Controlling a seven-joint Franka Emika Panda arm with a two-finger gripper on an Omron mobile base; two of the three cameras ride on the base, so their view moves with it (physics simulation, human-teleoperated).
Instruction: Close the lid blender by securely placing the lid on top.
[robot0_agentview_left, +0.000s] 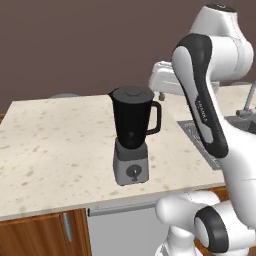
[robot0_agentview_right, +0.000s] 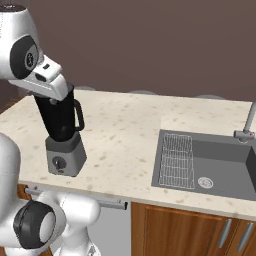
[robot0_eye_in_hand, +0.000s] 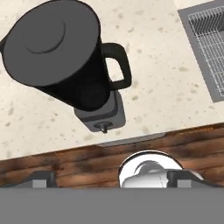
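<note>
The blender stands upright on the counter near its front edge, a black tapered jar with a side handle on a grey base with a knob. The dark grey round lid lies flat on the jar's mouth and covers it. From above, the lid sits centred on the blender. My gripper hovers above the blender and off to one side, open, with nothing between its widely spread fingertips. In the right base view my white hand hides the top of the blender.
A grey sink with a wire rack and a faucet is set into the counter to the blender's right. Wooden cabinet fronts and a metal handle run below the counter edge.
</note>
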